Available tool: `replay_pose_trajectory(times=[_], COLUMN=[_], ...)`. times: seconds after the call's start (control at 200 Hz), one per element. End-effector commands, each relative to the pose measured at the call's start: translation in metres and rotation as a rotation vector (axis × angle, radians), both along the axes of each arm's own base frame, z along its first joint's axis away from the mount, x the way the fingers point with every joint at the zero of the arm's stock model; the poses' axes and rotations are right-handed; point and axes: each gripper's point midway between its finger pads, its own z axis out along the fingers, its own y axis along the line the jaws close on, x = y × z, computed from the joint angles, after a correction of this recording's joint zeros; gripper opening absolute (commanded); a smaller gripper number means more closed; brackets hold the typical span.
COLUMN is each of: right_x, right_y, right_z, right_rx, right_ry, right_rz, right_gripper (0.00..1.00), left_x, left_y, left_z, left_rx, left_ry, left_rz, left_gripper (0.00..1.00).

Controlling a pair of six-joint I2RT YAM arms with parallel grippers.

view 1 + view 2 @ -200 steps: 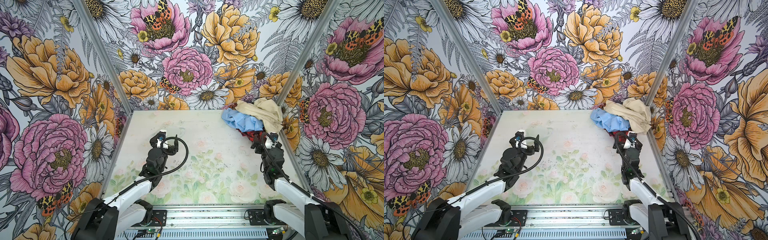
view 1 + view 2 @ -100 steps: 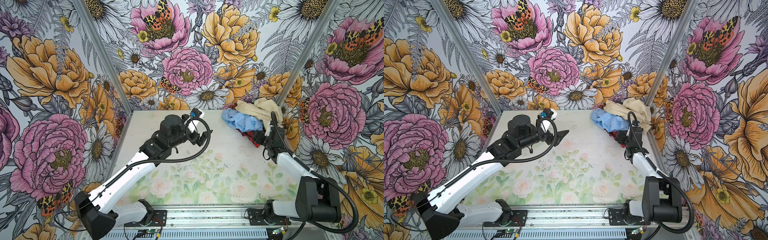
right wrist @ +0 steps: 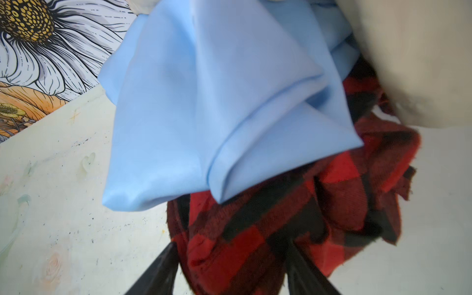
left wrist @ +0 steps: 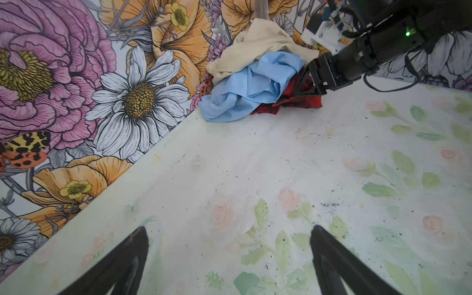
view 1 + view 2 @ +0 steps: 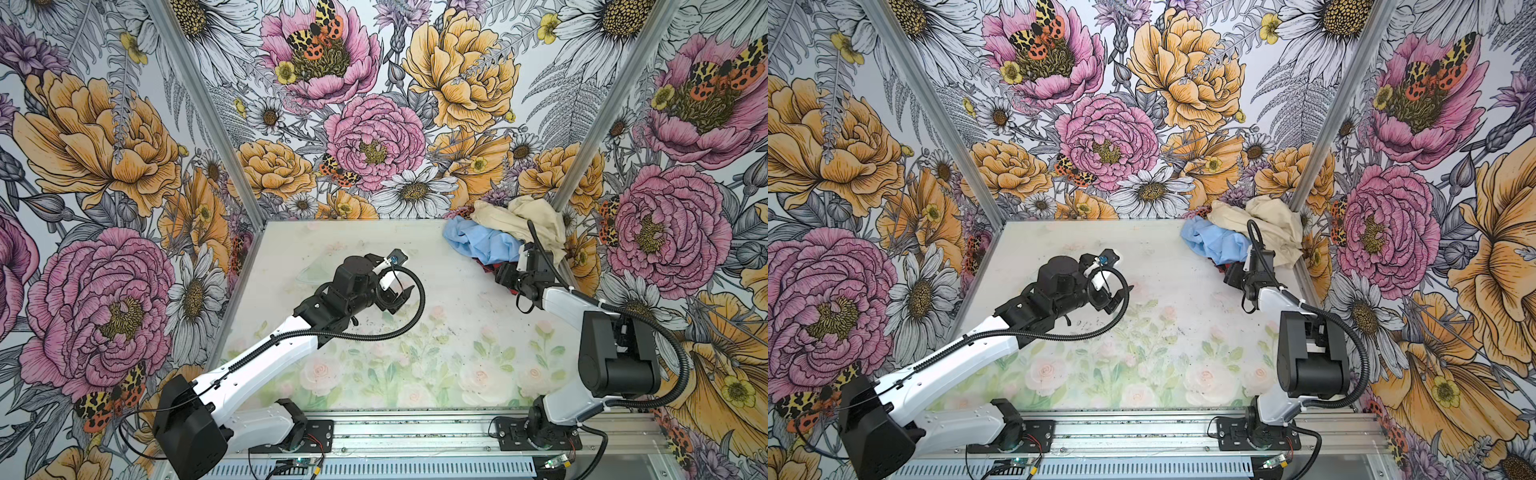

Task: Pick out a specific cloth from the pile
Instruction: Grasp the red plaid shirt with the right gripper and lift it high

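The pile lies in the back right corner, with a beige cloth (image 5: 519,216) on top and a light blue cloth (image 5: 482,245) in front of it. The cloth (image 3: 255,242), red-and-black plaid, pokes out from under the blue one (image 5: 492,268) (image 5: 1224,266) (image 4: 301,101). My right gripper (image 3: 231,244) (image 5: 500,272) (image 5: 1231,274) is at the pile's front edge, its jaws drawn in on a bunched fold of the plaid. My left gripper (image 4: 229,228) (image 5: 405,293) (image 5: 1121,297) hovers wide open over the table's middle, holding nothing.
The floral-print table (image 5: 415,332) is boxed in by flowered walls at the back and both sides. The pile leans against the back right corner post (image 5: 582,158). The right arm's cable (image 5: 536,237) loops over the beige cloth.
The left arm rose from the front and reached toward the table's middle, still open. The right gripper went forward into the pile's front edge and narrowed its jaws around the plaid cloth.
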Motion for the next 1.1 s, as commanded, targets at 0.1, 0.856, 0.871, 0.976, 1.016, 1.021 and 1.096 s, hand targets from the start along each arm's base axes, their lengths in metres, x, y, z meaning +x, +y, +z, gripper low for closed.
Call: replay_pose_trajectory(times=[0.1,0.856,0.871,0.976,1.016,1.021,1.096], right_x=[0.006,0.031,0.029,0.017,0.016,0.018,0.018], right_y=[0.003,0.099,0.110,0.183,0.203,0.206,0.241], right_z=[-0.001,0.482,0.488,0.518,0.521,0.520,0.521], right_rx=[0.008,0.149,0.163,0.280,0.321,0.327,0.396], right_ry=[0.010,-0.774,-0.790,-0.873,-0.888,-0.885,-0.908], right_rz=[0.013,0.342,0.370,0.563,0.595,0.599,0.659], right_gripper=[0.39,0.00,0.00,0.00,0.00,0.00,0.00], left_x=[0.008,0.006,0.007,0.012,0.015,0.015,0.018], left_y=[0.007,0.028,0.029,0.046,0.053,0.054,0.068], left_z=[0.006,0.035,0.036,0.046,0.047,0.048,0.051], left_rx=[0.014,-0.033,-0.035,-0.062,-0.071,-0.072,-0.086], left_ry=[-0.055,-0.115,-0.117,-0.139,-0.147,-0.146,-0.171], left_rz=[0.059,0.118,0.122,0.174,0.196,0.199,0.232], left_gripper=[0.99,0.99,0.99,0.99,0.99,0.99,0.99])
